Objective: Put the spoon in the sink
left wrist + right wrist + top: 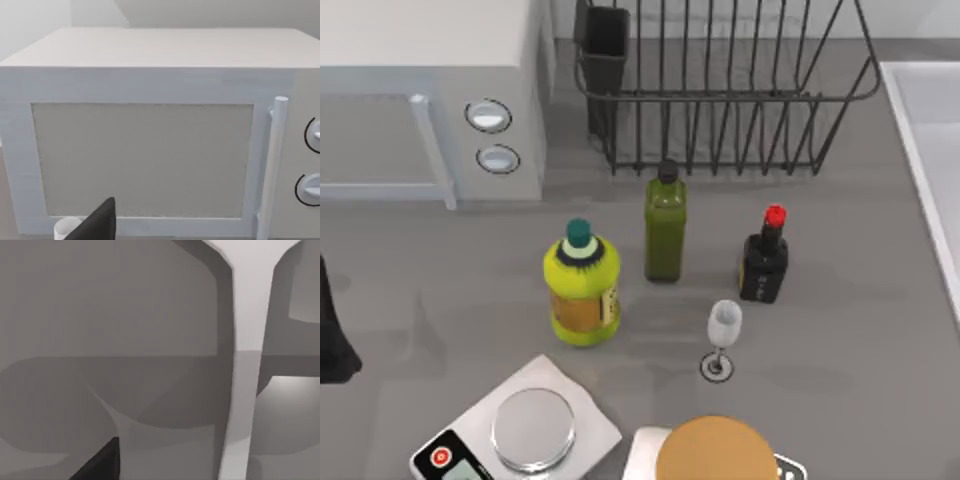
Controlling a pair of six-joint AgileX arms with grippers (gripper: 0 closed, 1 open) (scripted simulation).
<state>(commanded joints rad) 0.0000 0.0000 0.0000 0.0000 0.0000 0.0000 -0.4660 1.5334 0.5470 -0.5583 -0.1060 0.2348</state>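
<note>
The spoon is in the right wrist view. The sink (928, 140), a pale basin with a lighter raised rim, lies along the table's right edge. My left arm (332, 335) is a dark shape at the table's left edge. In the left wrist view, a dark part of my left gripper (96, 224) points at the white microwave (150, 150). A small white object (66, 227) sits beside it. In the right wrist view, a dark part of my right gripper (100, 465) hangs close over smooth grey curved surfaces crossed by the spoon's lighter handle (245, 330).
A microwave (430, 90) fills the back left and a dark wire dish rack (720, 90) the back middle. Mid-table stand a yellow bottle (582, 285), a green bottle (665, 225), a dark red-capped bottle (763, 262) and a wine glass (723, 335). A scale (525, 430) and a brown round lid (715, 452) sit in front.
</note>
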